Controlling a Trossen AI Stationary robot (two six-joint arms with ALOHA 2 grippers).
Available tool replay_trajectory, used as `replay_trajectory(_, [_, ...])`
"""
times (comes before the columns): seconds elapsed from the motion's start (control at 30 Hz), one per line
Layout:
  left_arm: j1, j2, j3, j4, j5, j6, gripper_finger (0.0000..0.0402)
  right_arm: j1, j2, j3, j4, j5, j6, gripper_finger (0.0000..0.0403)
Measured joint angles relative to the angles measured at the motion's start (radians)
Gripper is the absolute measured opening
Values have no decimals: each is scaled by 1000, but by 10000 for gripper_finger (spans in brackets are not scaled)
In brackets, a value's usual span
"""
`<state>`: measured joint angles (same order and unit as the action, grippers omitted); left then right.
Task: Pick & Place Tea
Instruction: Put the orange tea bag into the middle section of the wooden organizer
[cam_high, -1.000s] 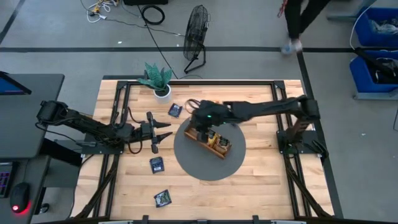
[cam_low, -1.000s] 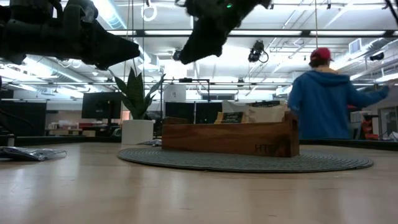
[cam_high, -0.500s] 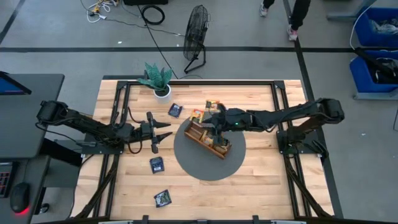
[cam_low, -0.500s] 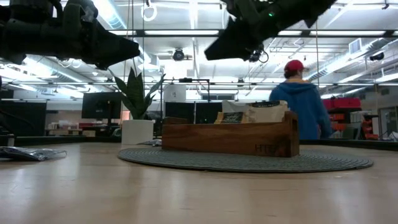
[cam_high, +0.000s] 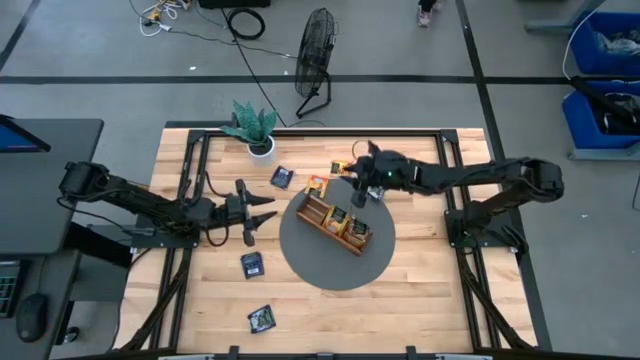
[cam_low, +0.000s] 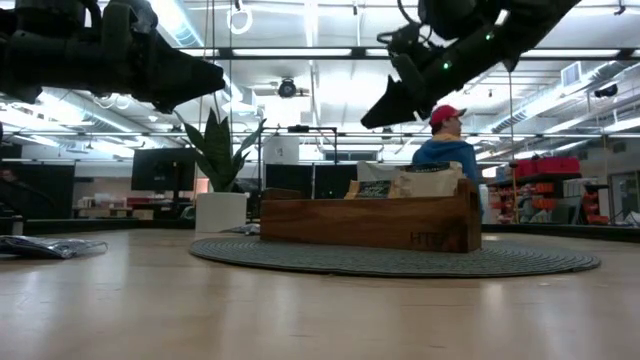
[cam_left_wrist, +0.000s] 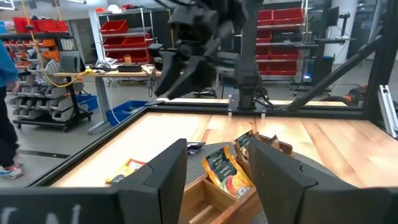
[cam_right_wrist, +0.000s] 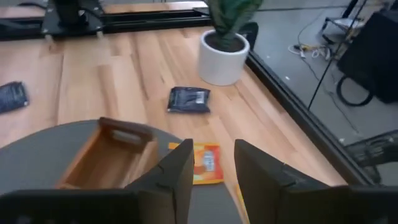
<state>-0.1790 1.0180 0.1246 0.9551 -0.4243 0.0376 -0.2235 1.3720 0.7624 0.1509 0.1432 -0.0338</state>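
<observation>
A wooden tray (cam_high: 335, 222) with a few tea sachets (cam_left_wrist: 225, 169) standing in its compartments sits on a round grey mat (cam_high: 345, 268). Loose tea sachets lie flat on the table: orange ones (cam_high: 316, 185) (cam_high: 340, 166) and dark ones (cam_high: 281, 177) (cam_high: 252, 265) (cam_high: 262, 318). My right gripper (cam_high: 353, 185) (cam_right_wrist: 214, 169) hovers open above the table just beyond the tray's far side. It points toward the nearer orange sachet (cam_right_wrist: 203, 163), with nothing between its fingers. My left gripper (cam_high: 262, 215) (cam_left_wrist: 217, 180) stands open and level, left of the mat, pointing at the tray.
A potted plant (cam_high: 255, 132) stands at the table's far edge, left of centre. Black frame rails (cam_high: 200, 160) run along the table's sides. A person (cam_low: 447, 150) is in the room behind. Bare wood lies near the front edge.
My right gripper has drawn back from above the tray's left end toward the table's right and far edge. It has sunk a little and tipped its fingers up, nearer to level, still open. My left arm has kept still.
</observation>
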Motion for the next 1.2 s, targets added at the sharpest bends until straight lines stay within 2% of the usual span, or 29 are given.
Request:
replay_trajectory(0.2, [28,0,0,59,-1,28,177,-153,0,0,-10,-125,79,123])
replay_trajectory(0.5, [105,0,0,82,-1,34,177,-332,27,0,-105,-167,277,123])
replay_trajectory(0.57, [118,0,0,82,-2,35,177,-358,51,0,-117,-206,289,123])
replay_trajectory(0.73, [152,0,0,81,-1,58,177,-397,181,29,-110,-312,321,123])
replay_trajectory(0.87, [161,0,0,70,-1,63,177,-414,297,107,-147,-376,321,123])
replay_trajectory(1.03, [160,0,0,59,-1,79,177,-420,384,221,-311,-344,285,123])
replay_trajectory(1.2, [160,0,0,33,-1,78,177,-426,420,253,-400,-359,273,123])
